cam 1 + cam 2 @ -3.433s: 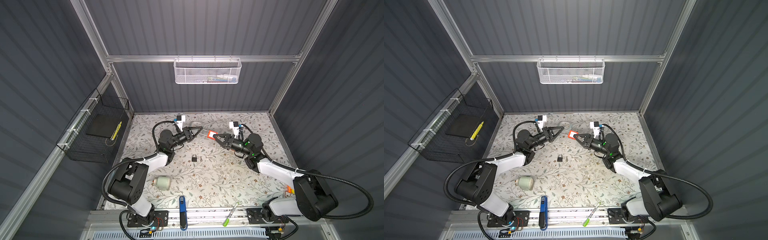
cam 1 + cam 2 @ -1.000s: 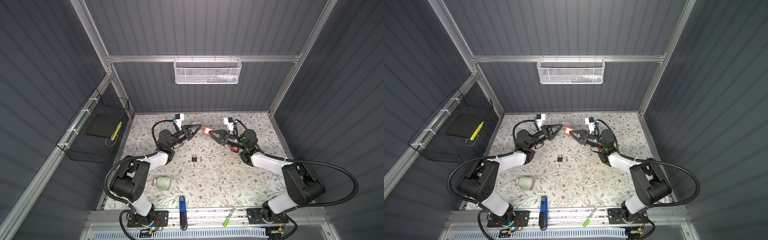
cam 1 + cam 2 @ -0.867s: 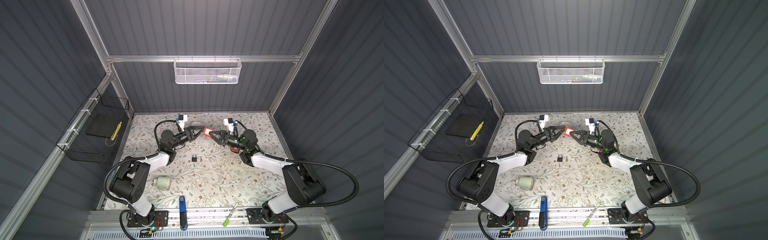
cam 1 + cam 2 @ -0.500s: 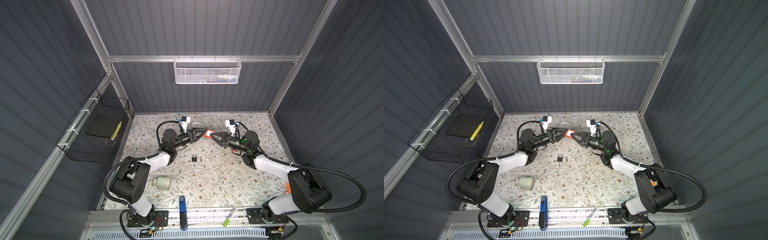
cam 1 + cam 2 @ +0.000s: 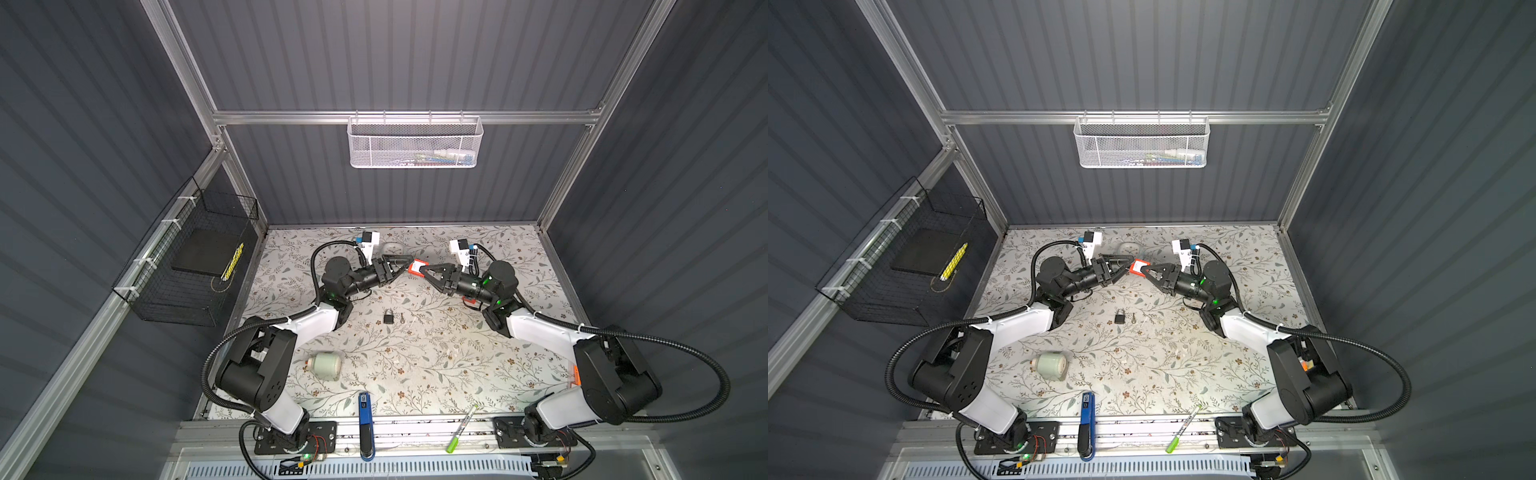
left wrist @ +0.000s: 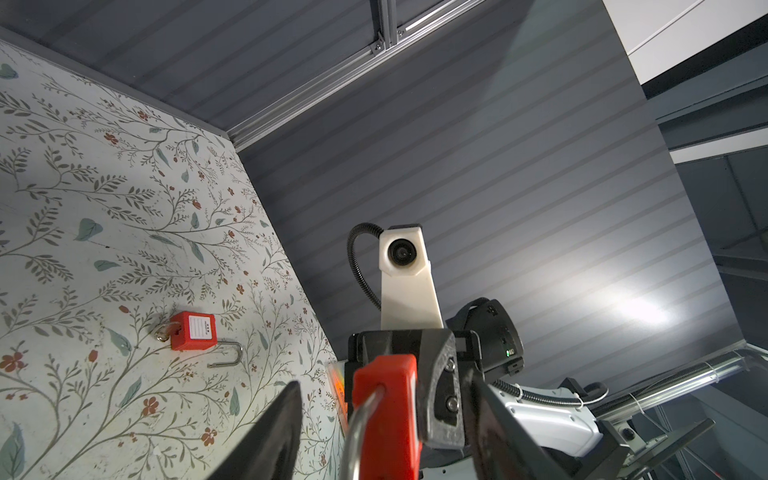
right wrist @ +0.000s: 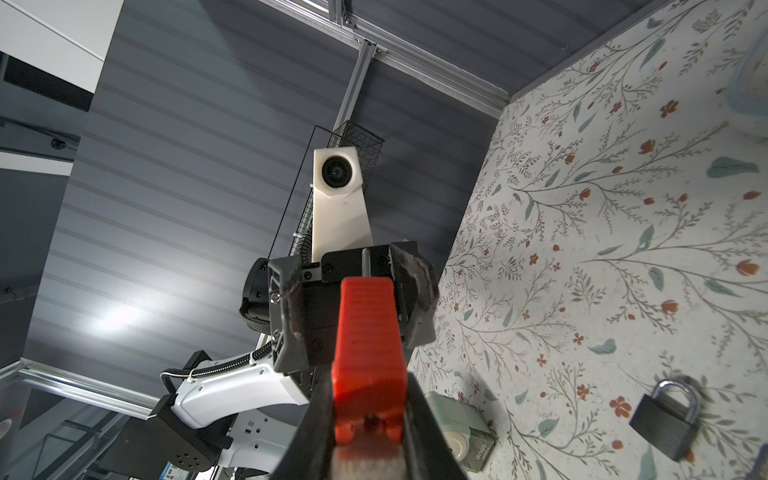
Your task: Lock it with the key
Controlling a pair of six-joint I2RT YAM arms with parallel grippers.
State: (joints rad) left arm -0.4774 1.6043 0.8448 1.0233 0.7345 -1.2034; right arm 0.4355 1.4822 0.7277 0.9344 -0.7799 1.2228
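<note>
Our right gripper [image 5: 425, 271] is clamped on the body of a red padlock [image 5: 417, 266]. It holds the lock in the air above the back middle of the bench [image 5: 436, 357], with the silver shackle [image 6: 358, 424] pointing at our left gripper [image 5: 402, 265], whose jaws stand apart on either side of that shackle and, as far as we can tell, do not press on it. Nearer the bench's middle a black padlock [image 5: 388, 317] lies with a small key [image 5: 402, 319] just beside it, and in the left wrist view we see a second red padlock [image 6: 193, 330] lying flat on the bench, its shackle swung open.
</note>
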